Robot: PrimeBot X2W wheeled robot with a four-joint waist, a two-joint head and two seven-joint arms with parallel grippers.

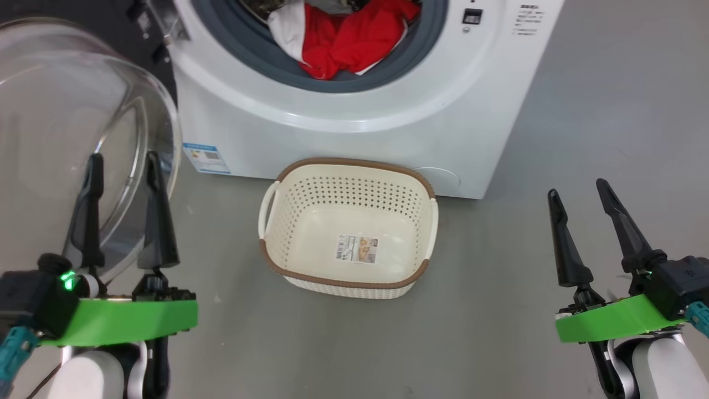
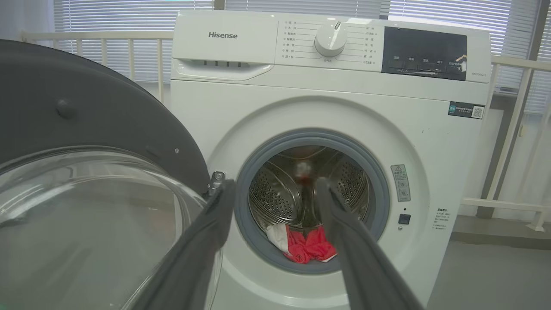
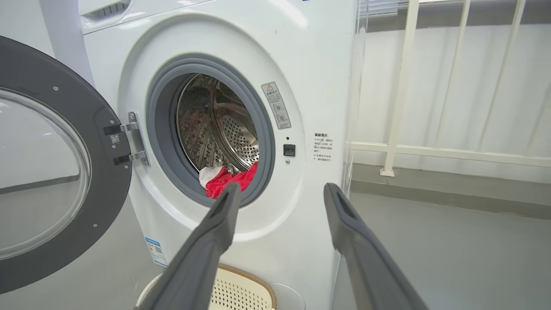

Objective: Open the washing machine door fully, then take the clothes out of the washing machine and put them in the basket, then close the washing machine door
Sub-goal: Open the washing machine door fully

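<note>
Washing machine door (image 1: 61, 111) first: it stands swung wide on its hinge, glass bowl bulging just beyond the left gripper (image 1: 123, 157), whose two dark fingers are spread apart with nothing between them. Right gripper (image 1: 576, 187), same story: fingers splayed, empty, hovering over the floor well off to the other side. Between the two sits the basket (image 1: 354, 164), nothing in it, just in front of the washing machine (image 1: 360, 138). Above it the clothes (image 1: 354, 39) — red with a white flap — are heaped at the drum's mouth. Opening looks done, I'd say; unloading is the step in hand. Next move calls for an arm to reach into that mouth, pinch deep in the bundle and lift it clear of the lip — then down to the basket.
</note>
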